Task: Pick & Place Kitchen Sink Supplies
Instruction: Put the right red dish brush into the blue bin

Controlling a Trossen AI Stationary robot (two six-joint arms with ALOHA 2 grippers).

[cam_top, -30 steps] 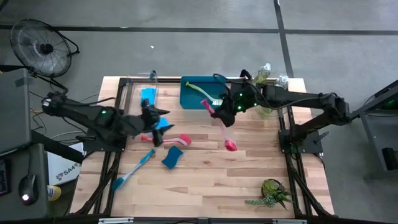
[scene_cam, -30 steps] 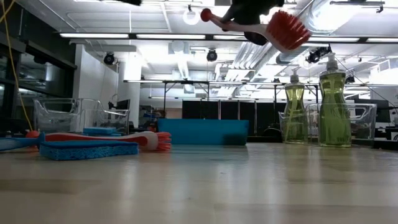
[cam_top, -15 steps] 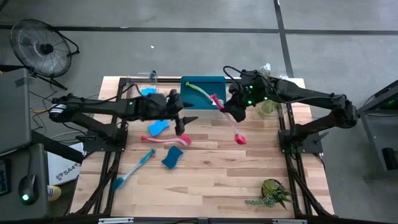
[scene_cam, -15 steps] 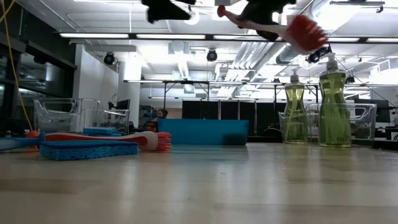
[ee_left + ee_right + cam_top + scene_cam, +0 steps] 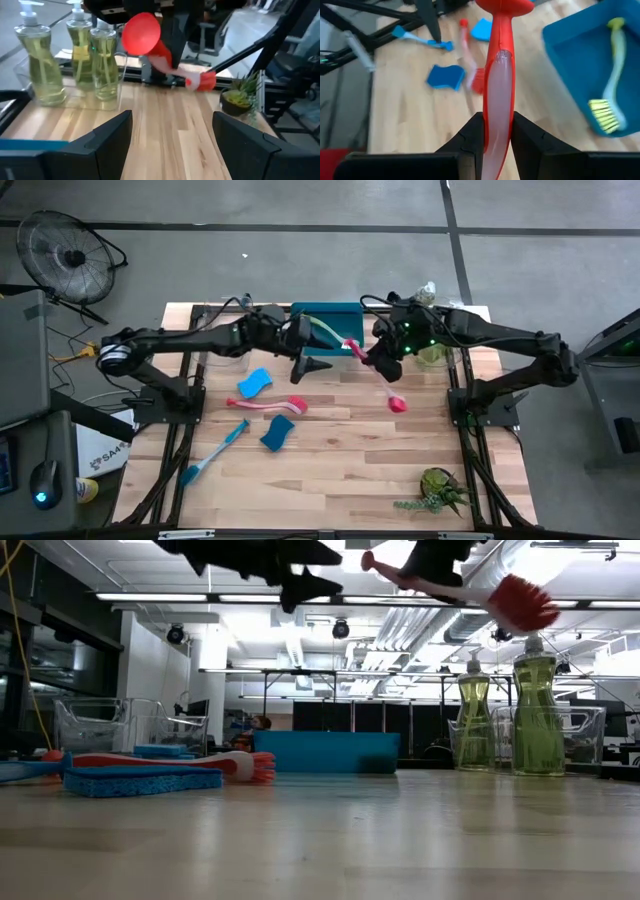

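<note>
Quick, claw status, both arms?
Left claw: open, empty, held above the table near the blue tray.
Right claw: shut on the pink-red brush, lifted off the table.

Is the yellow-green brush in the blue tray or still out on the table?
In. The yellow-green brush lies inside the blue tray; the right wrist view shows its bristle head within the tray's walls.

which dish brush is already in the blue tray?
The yellow-green long-handled brush, lying inside the blue rectangular tray. One pink-red brush is held in the right claw; the other brushes lie on the table.
</note>
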